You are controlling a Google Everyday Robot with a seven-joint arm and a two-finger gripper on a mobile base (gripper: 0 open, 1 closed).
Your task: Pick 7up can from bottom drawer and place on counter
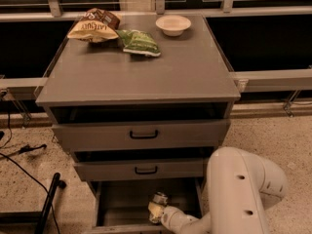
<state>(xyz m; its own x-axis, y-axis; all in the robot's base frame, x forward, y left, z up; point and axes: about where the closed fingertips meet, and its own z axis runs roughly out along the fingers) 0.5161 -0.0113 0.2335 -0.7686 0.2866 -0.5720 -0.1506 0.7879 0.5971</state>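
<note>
The bottom drawer [122, 206] is pulled out at the foot of the grey cabinet, and its grey floor shows. Inside it, right of centre, a small can with a shiny silver top [159, 198] looks like the 7up can. Its label is mostly hidden. My gripper [156, 210] reaches into the drawer from the lower right and sits right at the can, covering its lower part. My white arm [239, 194] bends in front of the cabinet's right side. The counter [146, 69] is the flat grey top of the cabinet.
At the back of the counter lie a brown-yellow snack bag [93, 27], a green snack bag [139, 42] and a white bowl [173, 24]. The two upper drawers [144, 134] stand slightly ajar. Black cables and a black pole [48, 206] lie on the floor to the left.
</note>
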